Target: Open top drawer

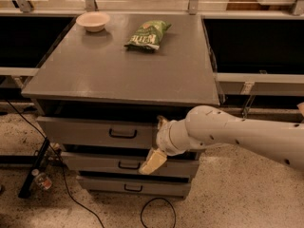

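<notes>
The top drawer (85,132) is a wide grey front with a small black bar handle (123,133), just under the cabinet top (118,70). A dark gap shows above its front. My gripper (155,152) is at the end of the white arm (228,134), which comes in from the right. It sits against the right part of the top drawer's front, to the right of the handle. A pale yellowish part of it hangs down over the middle drawer (95,163). The arm hides the drawer's right end.
A bottom drawer (133,186) lies below. A beige bowl (93,21) and a green chip bag (148,34) sit on the cabinet top. A black cable (156,213) and a bottle (42,179) lie on the speckled floor. Dark shelves flank the cabinet.
</notes>
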Motion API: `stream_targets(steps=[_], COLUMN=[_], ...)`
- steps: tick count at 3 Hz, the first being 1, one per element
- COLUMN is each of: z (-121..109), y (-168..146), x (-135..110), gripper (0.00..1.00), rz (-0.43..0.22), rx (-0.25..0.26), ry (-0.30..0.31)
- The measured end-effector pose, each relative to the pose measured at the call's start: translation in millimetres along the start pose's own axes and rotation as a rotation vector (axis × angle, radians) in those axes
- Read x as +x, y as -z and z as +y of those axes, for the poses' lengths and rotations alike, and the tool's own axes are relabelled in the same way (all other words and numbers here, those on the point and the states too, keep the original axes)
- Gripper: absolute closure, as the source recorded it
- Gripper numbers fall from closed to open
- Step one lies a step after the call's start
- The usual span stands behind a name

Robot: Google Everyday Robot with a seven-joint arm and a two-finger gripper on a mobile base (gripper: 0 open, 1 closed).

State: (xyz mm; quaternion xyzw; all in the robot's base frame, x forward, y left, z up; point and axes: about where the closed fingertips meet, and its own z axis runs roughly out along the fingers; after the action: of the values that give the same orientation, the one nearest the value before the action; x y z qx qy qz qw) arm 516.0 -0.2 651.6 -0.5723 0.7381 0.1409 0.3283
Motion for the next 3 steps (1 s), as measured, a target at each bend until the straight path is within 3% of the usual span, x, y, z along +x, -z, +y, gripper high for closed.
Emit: stream_targets(steps=[1,2,3], z=[4.0,3.6,13.3], y=[1.3,3.5,7.0], x=[-0.4,-2.2,-2.1], gripper=[0.00,0.00,0.00], rz=[-0.029,-0.029,-0.063], rx=[-0.036,-0.036,-0.082], ry=[-0.006,-0.006,-0.003])
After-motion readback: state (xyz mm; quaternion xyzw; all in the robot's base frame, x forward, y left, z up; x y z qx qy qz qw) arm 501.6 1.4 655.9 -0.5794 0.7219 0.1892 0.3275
